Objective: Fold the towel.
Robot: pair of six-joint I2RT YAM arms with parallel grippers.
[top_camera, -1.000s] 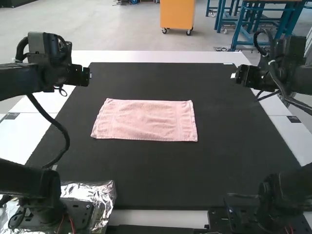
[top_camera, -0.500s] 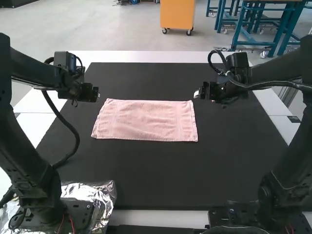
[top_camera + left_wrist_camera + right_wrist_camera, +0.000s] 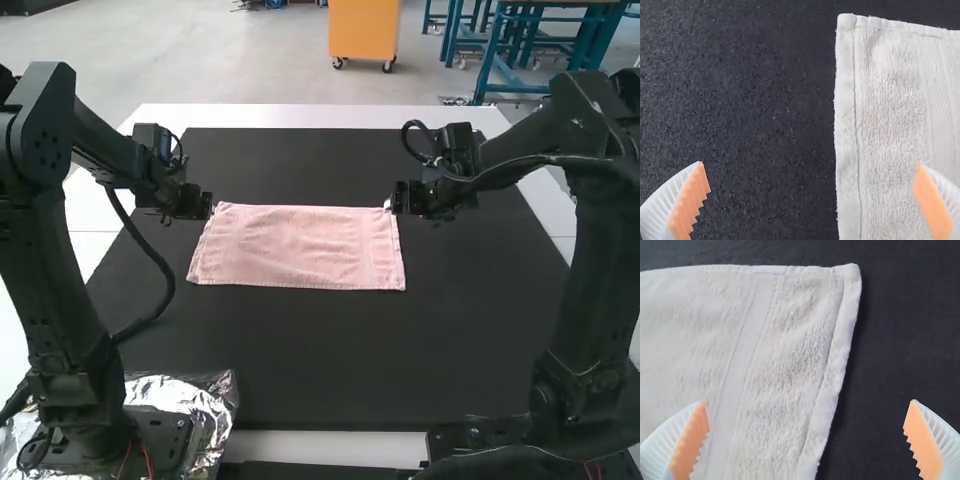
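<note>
black mat (image 3: 300, 370), pink towel (image 3: 300, 247) spread flat; left gripper (image 3: 210, 206), right gripper (image 3: 392, 203): fingers apart.

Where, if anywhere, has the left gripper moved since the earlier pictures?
Yes: in the high view, the left gripper has moved rightward and nearer the camera against the black mat.

black mat (image 3: 320, 360) on white table (image 3: 320, 116), crinkled silvery sheet (image 3: 208, 394), probably foil

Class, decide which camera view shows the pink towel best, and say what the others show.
The high view: it shows the towel nearly whole, end to end. Each wrist view gives a close look at one hemmed end and corner.
</note>
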